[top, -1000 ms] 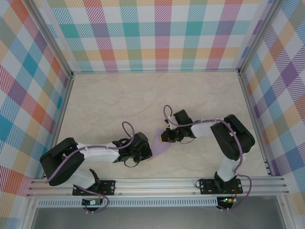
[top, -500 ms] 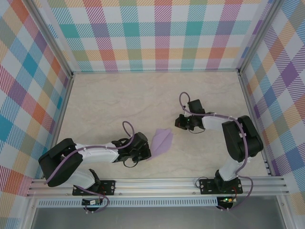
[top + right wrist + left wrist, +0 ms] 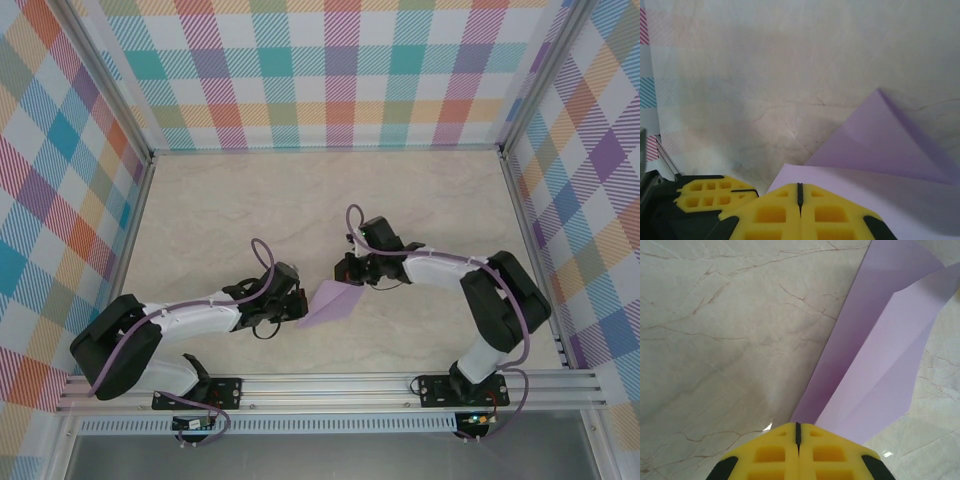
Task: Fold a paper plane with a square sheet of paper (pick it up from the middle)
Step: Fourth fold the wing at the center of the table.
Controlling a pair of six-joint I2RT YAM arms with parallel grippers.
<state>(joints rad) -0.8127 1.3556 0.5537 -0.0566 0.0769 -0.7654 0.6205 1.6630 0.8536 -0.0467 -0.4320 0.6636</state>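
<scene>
**Sheet partly folded, held at one end**

Paper first: the sheet (image 3: 335,300) is no flat square now. From above I see a lilac, tapering shape just beyond the middle of the base rail (image 3: 330,385), on the pale marbled table (image 3: 250,200). Its narrow end points back toward the rail and its wider end points away from it.

In the left wrist view one long panel overlaps another along a straight crease. In the right wrist view a pointed corner lifts off the table and throws a shadow, so the folds are loose and not pressed flat.

The left gripper (image 3: 298,311) is at the end of the sheet nearer the rail. Its yellow fingers (image 3: 770,452) are closed together, with the paper running out from between them. I read that as a pinch on the sheet.

The right gripper (image 3: 347,283) is at the edge farther from the rail. Its fingers (image 3: 772,215) are also closed, and the paper disappears behind their tips. I don't take that as a grip, though the contact itself is hidden.

My judgement is that the task is partway done. At least one long fold is in, but this is not yet a narrow dart. The narrowing folds, a firm centre crease and flattening are left to do.
</scene>
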